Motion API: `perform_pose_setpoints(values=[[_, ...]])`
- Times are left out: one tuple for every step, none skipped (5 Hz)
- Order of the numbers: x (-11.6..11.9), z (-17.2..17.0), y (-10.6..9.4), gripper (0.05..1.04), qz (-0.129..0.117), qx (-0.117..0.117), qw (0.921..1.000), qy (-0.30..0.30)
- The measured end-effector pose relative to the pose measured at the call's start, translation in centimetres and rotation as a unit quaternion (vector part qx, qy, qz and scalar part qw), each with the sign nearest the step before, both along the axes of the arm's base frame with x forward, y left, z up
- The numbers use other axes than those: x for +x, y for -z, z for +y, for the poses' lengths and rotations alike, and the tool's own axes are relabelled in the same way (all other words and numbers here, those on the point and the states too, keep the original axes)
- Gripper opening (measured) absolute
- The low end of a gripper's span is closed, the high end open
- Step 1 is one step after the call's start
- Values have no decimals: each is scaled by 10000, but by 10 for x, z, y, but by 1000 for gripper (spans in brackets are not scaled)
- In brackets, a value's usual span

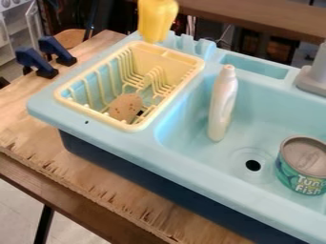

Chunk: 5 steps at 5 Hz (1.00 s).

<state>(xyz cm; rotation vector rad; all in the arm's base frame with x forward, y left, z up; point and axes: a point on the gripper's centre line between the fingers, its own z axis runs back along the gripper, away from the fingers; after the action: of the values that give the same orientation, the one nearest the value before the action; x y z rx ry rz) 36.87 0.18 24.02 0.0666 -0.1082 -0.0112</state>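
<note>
- The gripper's state, spread or pressed together, I cannot tell, nor can I tell whether it is pinching the yellow thing (pixel 157 20) at the top edge of the view.
- That yellow thing is long and smooth, with rounded lobes at its lower end, and it is upright by the back corner of the dish rack (pixel 68 101); whether it touches the rack or the rim behind it is hard to make out.
- Its upper part is cut off by the top edge.
- The pale yellow rack sits on the left part of the light blue toy sink (pixel 43 106), and a brown, speckled, rounded lump (pixel 125 106) lies inside, near the front end.
- Parts of the rack's floor are hidden behind its wires and the lump.
- A white bottle (pixel 222 105) is in the basin, tilted slightly, near the side wall next to the rack; I cannot tell whether it leans on that wall.
- A green can (pixel 301 167) with a grey lid stands upright just beside the drain hole (pixel 253 165), at the right edge.
- The grey tap (pixel 314 76) is cut off at the right.
- Two dark blue clamps (pixel 36 62) are on the wooden table (pixel 96 183), left of the sink.
</note>
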Motion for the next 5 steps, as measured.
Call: perform_pose_setpoints(values=[[-18,-28,-35,107,-233,113,9997,49],[-47,-57,-47,107,-203,-416,9986,237],[-82,-93,-34,107,136,-835,9938,726],[-101,-124,-7,107,594,-976,9846,1324],[-103,-137,18,107,686,-874,9781,1759]])
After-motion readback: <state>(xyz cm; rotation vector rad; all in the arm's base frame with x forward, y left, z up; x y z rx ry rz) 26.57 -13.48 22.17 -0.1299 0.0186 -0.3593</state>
